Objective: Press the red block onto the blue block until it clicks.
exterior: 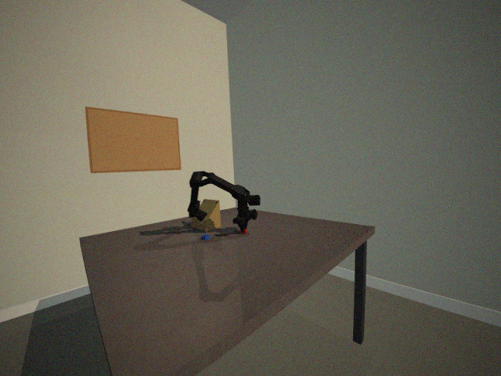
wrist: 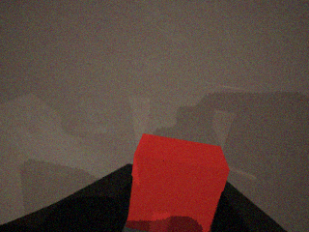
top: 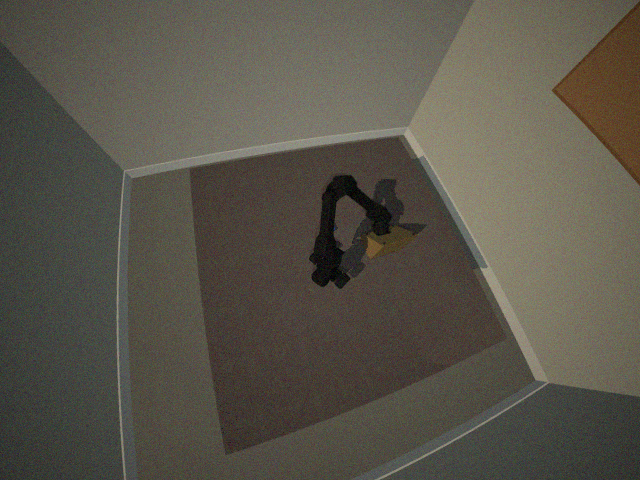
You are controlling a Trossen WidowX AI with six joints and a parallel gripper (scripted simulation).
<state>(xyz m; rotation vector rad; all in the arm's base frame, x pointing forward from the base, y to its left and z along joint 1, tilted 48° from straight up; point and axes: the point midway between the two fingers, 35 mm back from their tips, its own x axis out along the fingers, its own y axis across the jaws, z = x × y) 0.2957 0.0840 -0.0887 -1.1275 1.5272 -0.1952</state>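
Pinching red block point(exterior: 245, 231) point(wrist: 180, 186), gripper point(exterior: 243, 231) point(wrist: 174, 182) points down at table point(top: 289, 330) point(exterior: 194, 323). Block's lower end cut off by wrist frame edge; dark fingers on both sides, also cut off. Top view: fingers and red block hidden under arm point(top: 327, 217) point(exterior: 220, 182). Can't tell if block touches table. Blue block point(top: 335, 227) point(exterior: 205, 236) on table, left of red one in exterior view, apart from it; only a sliver shows from top, beside arm. Out of wrist view. Yellowish wedge point(top: 390, 241) point(exterior: 214, 214) near arm's base, partly behind arm in exterior view. Table brown, dull, arm shadows across it; dark leg point(exterior: 359, 291) at right. Grainy, dim room: cream wall left, grey-green wall right, orange board point(top: 610, 93) point(exterior: 133, 140) on cream wall, cut off in top view.
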